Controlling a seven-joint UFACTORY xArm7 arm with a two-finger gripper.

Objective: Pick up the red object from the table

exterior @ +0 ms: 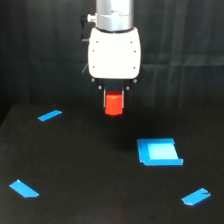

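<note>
The red object (113,104) is a small red-orange stubby block held between the dark fingers of my gripper (114,95), below the white gripper body. It hangs above the black table (75,165), with clear space under it. The gripper is shut on it. The fingertips are mostly hidden against the dark background.
A flat blue square piece (159,151) lies on the table toward the exterior view's right. Blue tape strips mark the table at the left (49,115), front left (23,188) and front right (195,197).
</note>
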